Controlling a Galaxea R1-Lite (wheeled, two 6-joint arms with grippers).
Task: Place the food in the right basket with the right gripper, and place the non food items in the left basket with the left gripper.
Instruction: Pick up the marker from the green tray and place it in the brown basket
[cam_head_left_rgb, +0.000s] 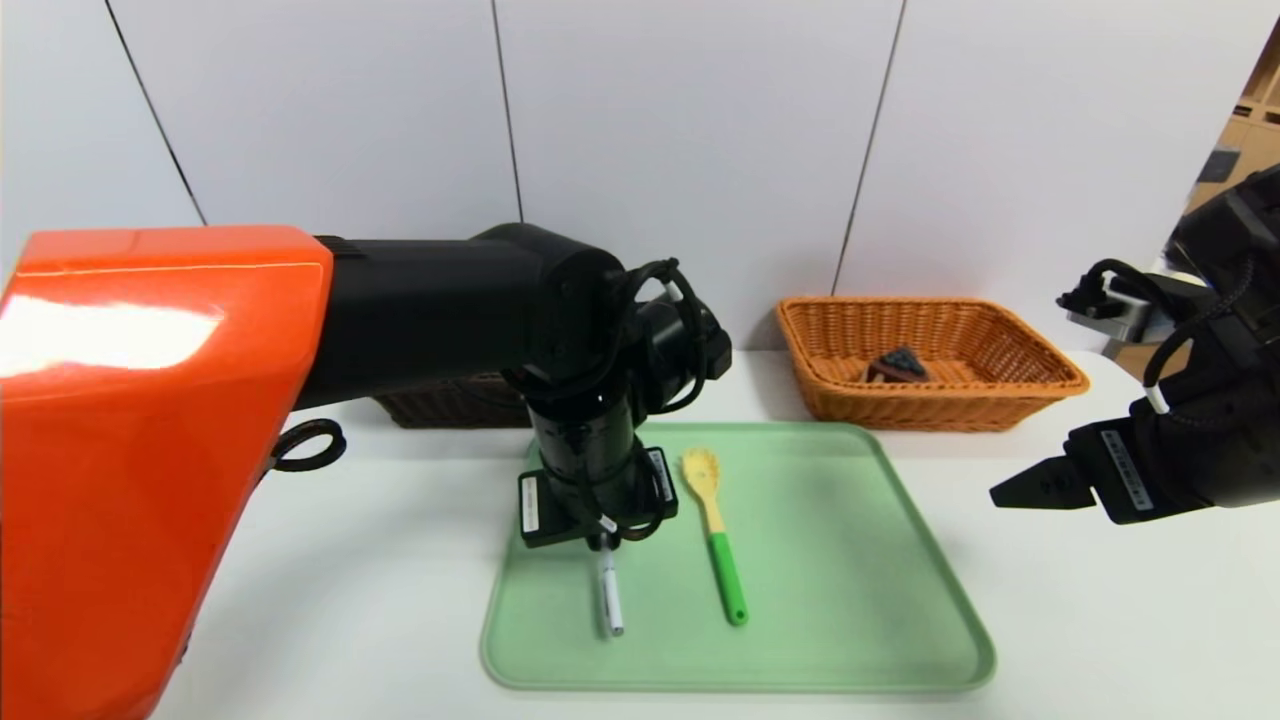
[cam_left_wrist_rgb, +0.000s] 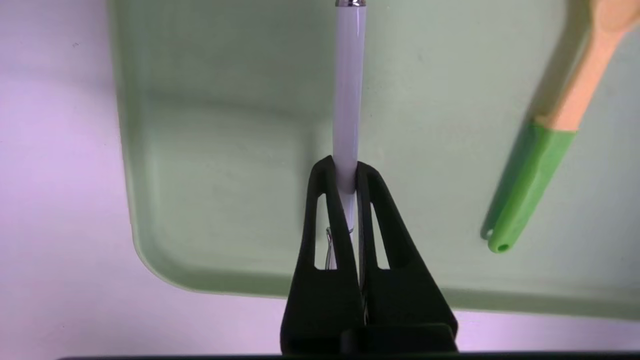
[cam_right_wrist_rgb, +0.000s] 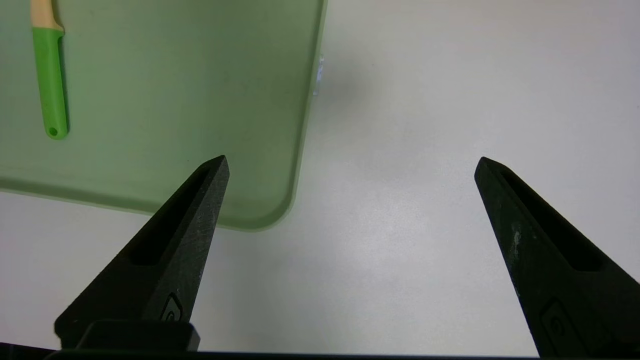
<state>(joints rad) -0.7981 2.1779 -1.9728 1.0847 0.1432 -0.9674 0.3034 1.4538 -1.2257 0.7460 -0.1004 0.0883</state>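
Over green tray (cam_head_left_rgb: 850, 600), left tool (cam_left_wrist_rgb: 344, 172) clamped on white pen (cam_left_wrist_rgb: 348, 90); spatula (cam_head_left_rgb: 715, 540) just beside.

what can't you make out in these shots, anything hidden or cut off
- Left basket: in the head view the left arm covers most of it, so its contents cannot be seen.
- Pen: its upper end is hidden by the left hand in the head view; its far tip is cut off by the frame edge in the left wrist view.
- Spatula: both wrist views cut off its head.
- Cake slice in the right basket: too small for detail.
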